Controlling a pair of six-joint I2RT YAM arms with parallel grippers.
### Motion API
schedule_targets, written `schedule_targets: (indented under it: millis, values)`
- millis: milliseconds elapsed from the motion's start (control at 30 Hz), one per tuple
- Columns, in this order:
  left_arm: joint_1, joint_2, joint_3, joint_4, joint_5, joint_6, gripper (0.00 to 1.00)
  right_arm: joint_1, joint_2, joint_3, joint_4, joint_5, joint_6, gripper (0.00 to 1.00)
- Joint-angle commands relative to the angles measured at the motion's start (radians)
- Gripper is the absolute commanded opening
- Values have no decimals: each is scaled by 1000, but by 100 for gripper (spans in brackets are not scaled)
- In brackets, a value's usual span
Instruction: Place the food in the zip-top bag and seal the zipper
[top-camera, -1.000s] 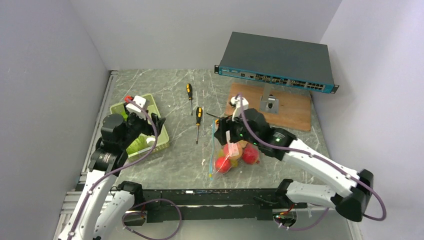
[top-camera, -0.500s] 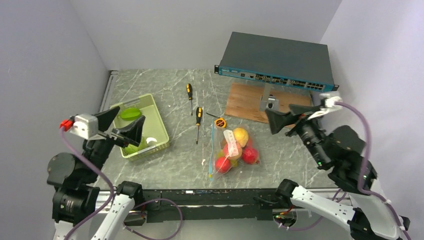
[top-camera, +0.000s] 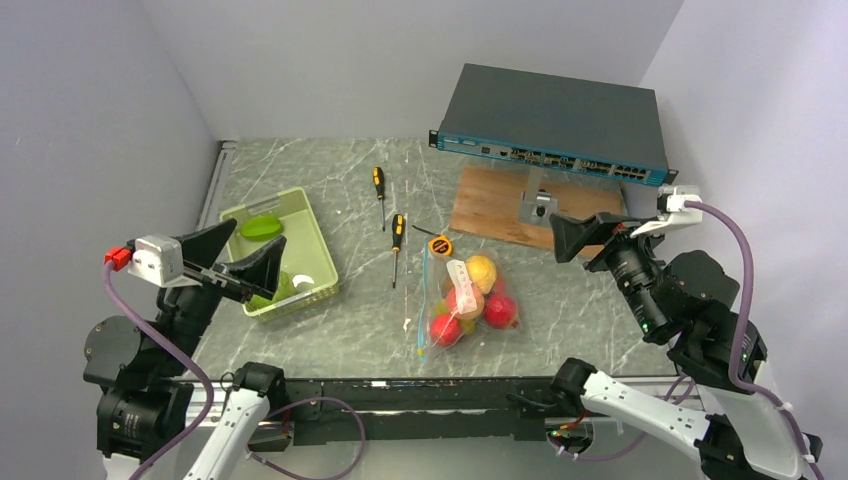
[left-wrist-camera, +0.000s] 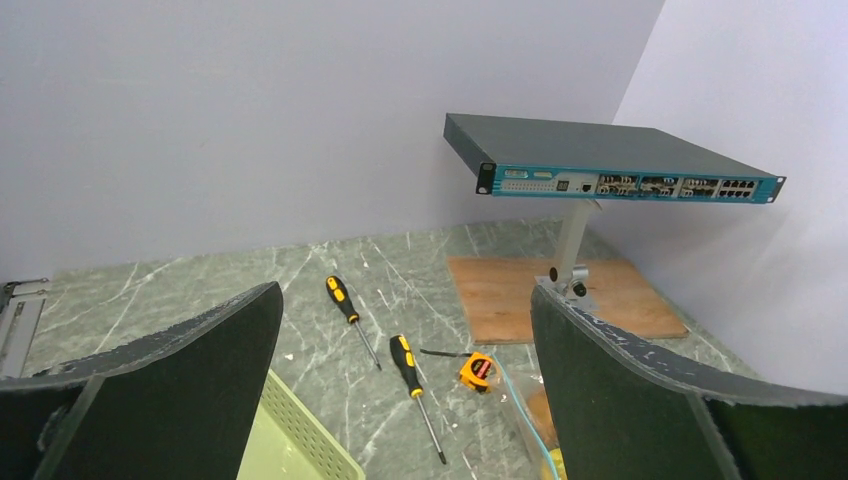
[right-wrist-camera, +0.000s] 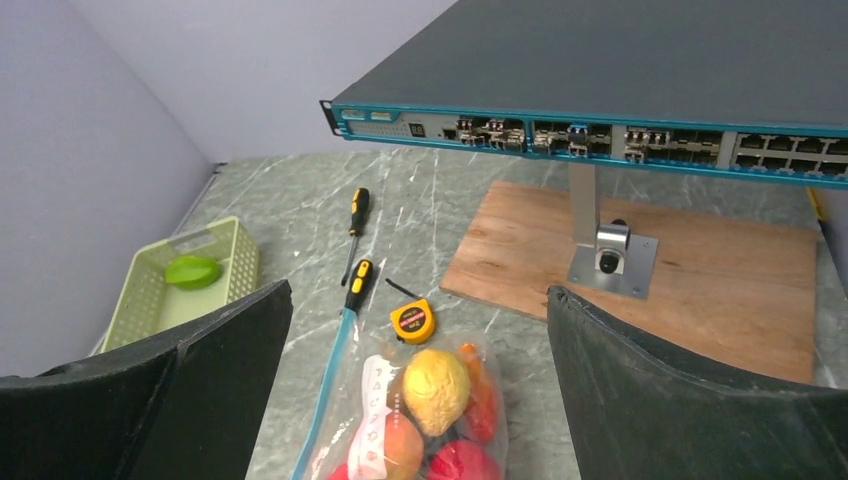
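The zip-top bag lies flat on the table near the front middle, with nothing touching it. Inside it is food: a yellow lemon and red fruits. The teal zipper runs straight along the bag's left side. Two green fruits sit in the tray. My left gripper hangs open, high above the tray's near side. On the right, my right gripper is raised and open, well away from the bag. The right wrist view looks down on the bag, lemon and zipper between the fingers.
A pale green tray stands at the left. Two screwdrivers and a yellow tape measure lie behind the bag. A network switch stands on a post on a wooden board at the back right.
Both arms have lifted and moved outward to the sides. The right gripper left the bag, the left came away from the tray, and both opened wide. The bag has stayed in place.
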Motion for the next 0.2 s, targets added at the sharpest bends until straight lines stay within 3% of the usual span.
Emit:
schedule_targets:
  millis: [0,167]
  values:
    - [-2,-7,27,15,-14,-20,100,0,7,49,0,52,13,100]
    - [-2,-5,34,-10,-18,-9,100,-1,25,51,-3,72,3,100]
